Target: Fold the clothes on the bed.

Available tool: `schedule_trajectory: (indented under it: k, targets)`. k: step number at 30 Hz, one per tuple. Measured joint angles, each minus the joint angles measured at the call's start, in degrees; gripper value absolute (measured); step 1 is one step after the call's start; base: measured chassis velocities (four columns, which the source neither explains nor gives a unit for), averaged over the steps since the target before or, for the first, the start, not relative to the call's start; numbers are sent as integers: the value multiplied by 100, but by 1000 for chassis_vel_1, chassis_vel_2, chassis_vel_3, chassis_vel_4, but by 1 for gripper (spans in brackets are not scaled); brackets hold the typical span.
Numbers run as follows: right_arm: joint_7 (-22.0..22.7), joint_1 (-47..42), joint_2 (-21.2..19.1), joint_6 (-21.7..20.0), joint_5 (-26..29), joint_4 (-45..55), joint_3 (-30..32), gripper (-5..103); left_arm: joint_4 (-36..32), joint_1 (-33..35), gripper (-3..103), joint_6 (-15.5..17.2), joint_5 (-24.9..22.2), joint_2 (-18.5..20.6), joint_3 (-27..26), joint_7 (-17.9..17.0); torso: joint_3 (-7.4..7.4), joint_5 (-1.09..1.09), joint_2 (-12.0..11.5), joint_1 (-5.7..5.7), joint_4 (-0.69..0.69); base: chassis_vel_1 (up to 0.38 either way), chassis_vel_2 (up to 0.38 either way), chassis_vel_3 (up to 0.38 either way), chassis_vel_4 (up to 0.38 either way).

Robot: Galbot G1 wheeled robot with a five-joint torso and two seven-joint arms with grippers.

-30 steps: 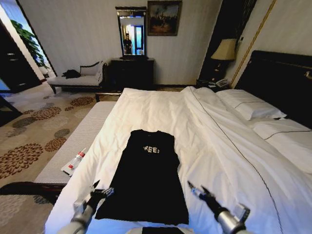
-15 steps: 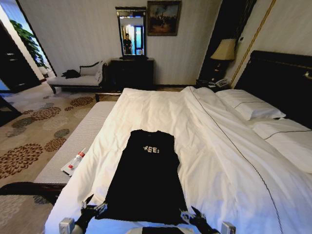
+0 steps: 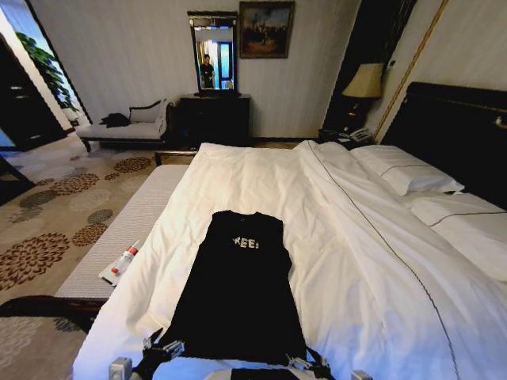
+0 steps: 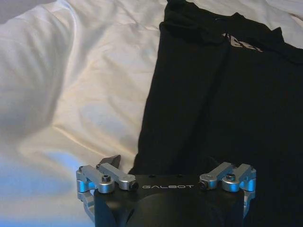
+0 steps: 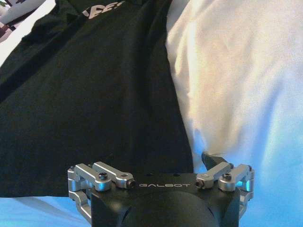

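Head view: the shirt (image 3: 242, 293) lies flat on the bed (image 3: 372, 261), lettering toward the far end. The left pincer (image 3: 162, 348) sits at the shirt's near left hem corner, the right pincer (image 3: 310, 364) at its near right corner.

Left wrist view: the left pincer (image 4: 165, 163) is spread wide over the shirt's (image 4: 222, 104) edge, gripping nothing.

Right wrist view: the right pincer (image 5: 163, 161) is likewise spread over the shirt's (image 5: 85, 85) edge, empty.

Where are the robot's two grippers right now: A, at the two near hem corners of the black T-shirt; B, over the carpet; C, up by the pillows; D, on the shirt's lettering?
A: left gripper and right gripper flank the T-shirt hem.
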Motion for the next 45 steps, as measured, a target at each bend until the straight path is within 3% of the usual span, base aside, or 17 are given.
schedule_trajectory:
  k: [9, 11, 13, 14, 15, 18, 20, 23, 26, 27, 29, 30, 31, 33, 35, 38, 45]
  targets:
    - [-31, 40, 10, -6, -58, -53, -48, 101, -129, -19, 97, 69, 125, -2, 222, -20, 0, 0, 0, 0, -1, 0, 0, 0, 0]
    - [-31, 40, 13, -6, -89, -52, -70, 97, -138, -9, 97, 86, 144, -5, 229, -54, 0, -1, 0, 0, 0, 0, 0, 0, 0]
    - [-31, 43, 25, -6, -107, -44, -99, 82, -135, 34, 89, 93, 148, -7, 183, -91, 0, 0, 0, 0, 0, 0, 0, 0, 0]
    - [-31, 43, 25, -6, -107, -44, -99, 82, -135, 34, 89, 93, 148, -7, 183, -91, 0, 0, 0, 0, 0, 0, 0, 0, 0]
    - [-31, 44, 30, -6, -120, -43, -112, 82, -121, 49, 84, 93, 146, -8, 157, -103, 0, -1, 0, 0, 0, 0, 0, 0, 0]
    - [-66, 41, 115, -6, -184, -48, -156, 65, -70, 108, 67, 72, 115, -12, 49, -93, 0, -1, 0, 0, 0, 0, 0, 0, 0]
    - [-69, 40, 137, -5, -203, -53, -173, 60, -63, 119, 67, 68, 108, -16, 32, -75, 0, -1, 0, 0, 0, 0, 0, 0, 0]
    - [-70, 38, 192, 18, -295, -74, -245, 49, -27, 147, 50, 36, 137, -30, -2, -16, 0, -1, 0, 0, 0, 0, 0, 0, 0]
    - [-70, 31, 208, 32, -321, -76, -257, 38, -27, 171, 45, 26, 152, -46, -10, 16, 0, -1, 0, 0, 0, 0, 0, 0, 0]
    - [-69, 13, 214, 58, -348, -77, -265, 33, -30, 201, 34, 10, 173, -54, -14, 38, 0, -1, 0, 0, 0, 0, 0, 0, 0]
    - [-69, -5, 216, 73, -366, -77, -267, 28, -34, 232, 34, -13, 205, -62, -17, 62, 0, -1, 0, 0, 0, 0, 0, 0, 0]
    - [-68, -27, 220, 90, -391, -71, -270, 22, -38, 290, 23, -46, 246, -74, -30, 94, 0, -1, 0, 0, 0, 0, 0, 0, 0]
    - [-66, -40, 222, 96, -404, -57, -270, 22, -40, 322, 23, -70, 259, -76, -38, 109, 0, 0, 0, 0, 0, 0, 0, 0, 0]
    - [-61, -59, 221, 99, -420, -29, -270, 12, -44, 410, 12, -132, 278, -78, -65, 136, 0, 0, 0, 0, 0, 0, 0, 0, 0]
    - [-61, -74, 212, 99, -430, -12, -263, 6, -44, 460, 12, -170, 283, -81, -82, 149, 0, 0, 0, 0, 0, 0, 0, 0, 0]
    - [-68, -161, 133, 72, -516, 36, -216, 1, -29, 601, 1, -297, 306, -109, -162, 184, 0, 0, 0, 0, 0, 0, 0, 0, 0]
    - [-23, -406, -71, -93, -620, 251, -49, 0, -92, 1038, 0, -550, 387, -104, -302, 253, -1, 0, 0, 0, 0, 0, 0, 0, 0]
